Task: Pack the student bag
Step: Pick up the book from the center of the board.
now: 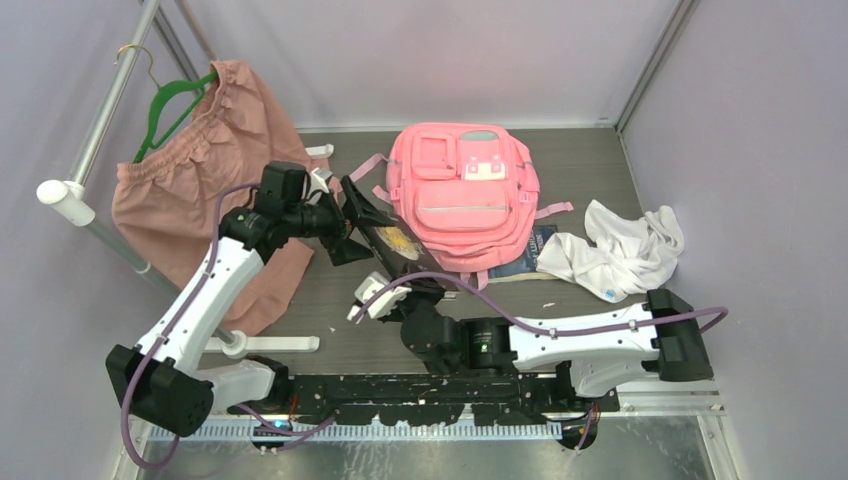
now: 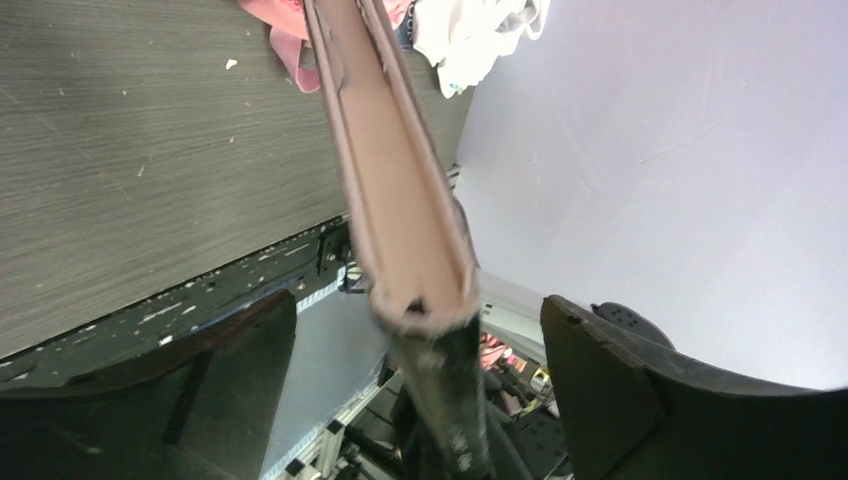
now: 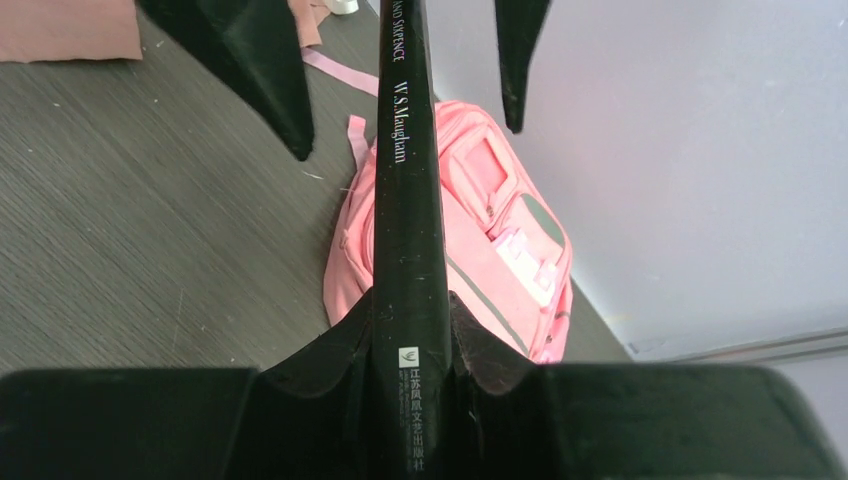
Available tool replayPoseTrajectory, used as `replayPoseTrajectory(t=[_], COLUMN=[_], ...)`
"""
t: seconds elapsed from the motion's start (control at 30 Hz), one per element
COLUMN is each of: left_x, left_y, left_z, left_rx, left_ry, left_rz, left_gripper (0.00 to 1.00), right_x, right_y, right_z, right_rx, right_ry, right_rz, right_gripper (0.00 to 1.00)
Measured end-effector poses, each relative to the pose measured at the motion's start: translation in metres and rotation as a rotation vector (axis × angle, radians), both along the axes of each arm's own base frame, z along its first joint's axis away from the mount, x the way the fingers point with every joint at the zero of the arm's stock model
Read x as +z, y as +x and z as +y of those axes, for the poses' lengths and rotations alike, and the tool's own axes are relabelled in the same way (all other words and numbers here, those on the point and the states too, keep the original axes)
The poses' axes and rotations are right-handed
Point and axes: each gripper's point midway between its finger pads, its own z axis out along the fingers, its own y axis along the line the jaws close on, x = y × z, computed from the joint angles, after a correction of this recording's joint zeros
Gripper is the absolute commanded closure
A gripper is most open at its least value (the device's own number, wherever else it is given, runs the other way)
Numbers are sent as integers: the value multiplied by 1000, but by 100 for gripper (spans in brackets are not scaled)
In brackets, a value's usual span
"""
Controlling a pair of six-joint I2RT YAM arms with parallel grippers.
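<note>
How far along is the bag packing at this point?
Nothing looks packed: the student bag lies flat, front up, no opening visible. In hand: the right gripper clamps a black book, the left gripper open around its far end. Left: getting it, and the blue book by the bag, inside.

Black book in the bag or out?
Out: black book is clamped on edge in the right end effector, outside the student bag.

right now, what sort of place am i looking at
Probably a robot test cell rather than a home: plain pale walls and metal framing enclose a grey wood-grain table, with staged props like the student bag and a dusty-pink garment on a green hanger.
</note>
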Motion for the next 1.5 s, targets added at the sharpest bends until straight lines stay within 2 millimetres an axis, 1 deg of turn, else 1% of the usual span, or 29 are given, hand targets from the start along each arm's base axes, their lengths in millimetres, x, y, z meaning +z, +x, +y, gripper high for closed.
replayPoseTrajectory(t=[0.03, 0.1, 0.13, 0.2, 0.27, 0.3, 0.33, 0.37, 0.4, 0.43, 0.47, 0.5, 0.53, 0.57, 0.67, 0.73, 0.83, 0.97, 1.1, 1.17, 1.23, 1.3, 1.4, 1.43, 1.5], left_x=[0, -1, -3, -4, -6, -6, -5, -6, -7, -8, -9, -9, -9, -11, -14, -13, -10, -8, -8, -7, -4, -1, 6, 8, 13], left_y=[1, 2, 2, 2, 2, 3, 3, 3, 3, 3, 3, 4, 4, 5, 8, 9, 11, 15, 19, 20, 22, 23, 21, 20, 19], left_z=[0, -1, -1, -1, 0, 0, -1, -1, -1, -1, -1, -2, -2, -1, 0, 1, 1, 5, 11, 13, 12, 11, 10, 10, 11], left_rx=[1, 7, 6, 7, 14, 15, 26, 30, 31, 29, 27, 26, 22, 17, 12, 11, 6, 22, 23, 18, 11, 2, -5, -4, 3], left_ry=[-2, -7, -6, -5, -1, -2, -12, -10, -7, -8, -8, -8, -10, -1, 9, 1, -10, -16, -4, 0, -6, -14, -37, -45, -66], left_rz=[-3, 2, 3, 5, 12, 14, 35, 35, 40, 45, 47, 46, 40, 20, -4, -6, -29, -29, -69, -90, -113, -142, -197, -214, -247], left_gripper=[32, 50, 60, 75, 96, 100, 100, 100, 100, 100, 100, 100, 100, 100, 100, 100, 100, 100, 100, 100, 100, 100, 100, 100, 100], right_x=[-1, -1, -1, -3, -2, -1, -2, -4, -5, -5, -5, -5, -5, -1, 10, 11, 3, -7, -12, -11, -13, -11, 4, 5, 19], right_y=[-2, -4, -5, -7, -6, -6, -6, -6, -6, -6, -6, -6, -6, -5, -6, -8, -14, -33, -51, -54, -51, -37, -20, -19, -21], right_z=[3, 9, 11, 14, 13, 12, 12, 13, 12, 12, 12, 11, 11, 9, 8, 4, -2, -13, -32, -42, -60, -86, -127, -134, -147], right_rx=[3, 1, -1, 1, -8, -10, -6, -7, -10, -14, -18, -26, -37, -54, -81, -82, -55, 23, 69, 80, 67, 1, -95, -105, -71], right_ry=[-13, -40, -50, -68, -80, -91, -111, -127, -134, -134, -133, -127, -108, -92, -7, 43, 101, 165, 223, 292, 395, 553, 880, 954, 1162], right_rz=[-12, -36, -46, -59, -70, -76, -83, -86, -89, -90, -90, -87, -79, -74, -33, 12, 110, 304, 469, 531, 589, 623, 623, 624, 625], right_gripper=[99, 99, 99, 99, 99, 99, 99, 96, 83, 65, 40, 21, 6, 1, 0, 0, 0, 0, 0, 0, 0, 0, 0, 0, 0])
